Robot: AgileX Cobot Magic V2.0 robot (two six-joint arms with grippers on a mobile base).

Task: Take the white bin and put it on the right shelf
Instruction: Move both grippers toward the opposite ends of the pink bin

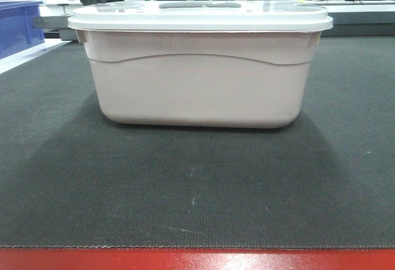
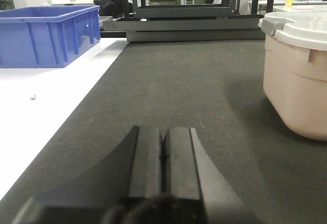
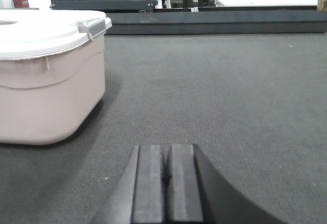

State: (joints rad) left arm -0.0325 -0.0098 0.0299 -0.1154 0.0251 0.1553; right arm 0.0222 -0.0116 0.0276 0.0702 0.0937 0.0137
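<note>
The white bin [image 1: 199, 79], a pale pinkish tub with a white lid and grey handle, stands in the middle of the dark mat. In the left wrist view the white bin [image 2: 299, 75] is ahead on the right, well apart from my left gripper [image 2: 164, 132], which is shut with nothing in it. In the right wrist view the white bin [image 3: 48, 81] is ahead on the left, and my right gripper [image 3: 164, 150] is shut and empty, low over the mat. The right shelf is out of view.
A blue crate [image 2: 48, 35] stands on a white surface [image 2: 41, 111] left of the mat [image 1: 197, 190]. The table's red front edge [image 1: 197, 259] runs along the bottom. Black racks [image 2: 184, 9] and desks stand behind.
</note>
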